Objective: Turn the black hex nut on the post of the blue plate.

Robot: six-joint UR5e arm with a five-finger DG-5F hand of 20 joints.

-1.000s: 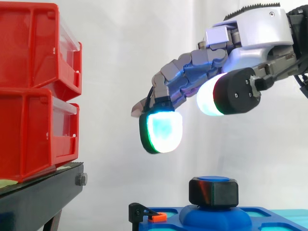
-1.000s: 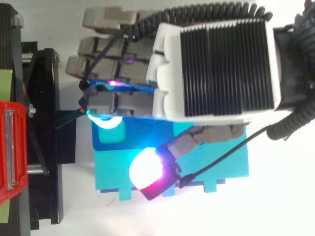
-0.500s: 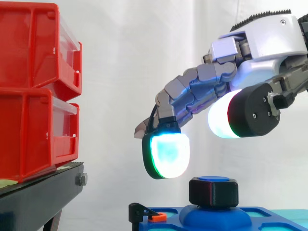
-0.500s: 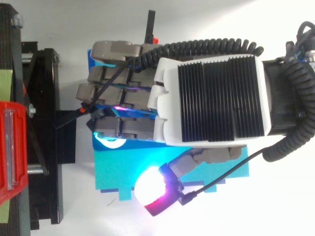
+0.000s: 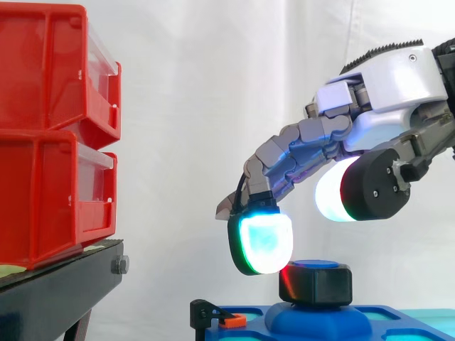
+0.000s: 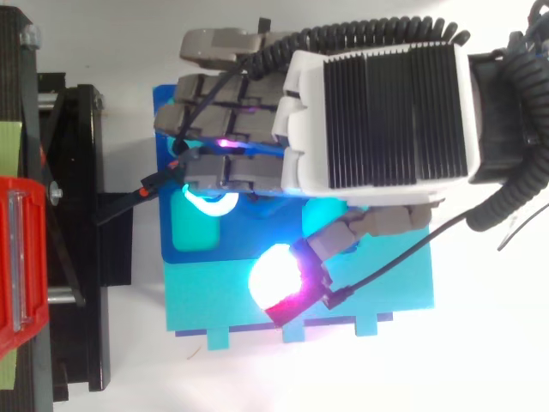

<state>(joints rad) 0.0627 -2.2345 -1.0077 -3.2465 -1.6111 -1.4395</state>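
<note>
Side view: the black hex nut (image 5: 316, 284) sits on the post of the blue plate (image 5: 252, 329). The hand (image 5: 387, 85) hovers above the nut with its fingers loosely bent, apart from the thumb and gripping nothing. A green fingertip (image 5: 263, 243) is just left of the nut.
Top view: the hand (image 6: 386, 112) hides the nut, and red bins (image 6: 21, 257) lie left of the plate (image 6: 193, 254).

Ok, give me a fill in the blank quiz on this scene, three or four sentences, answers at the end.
The hex nut on the post of the blue plate is ____ in colour. The hand hangs ____ the nut, holding nothing. The two stacked bins on the black stand are ____. In the side view, the bins stand to the nut's ____.
Missing words: black, above, red, left.
</note>
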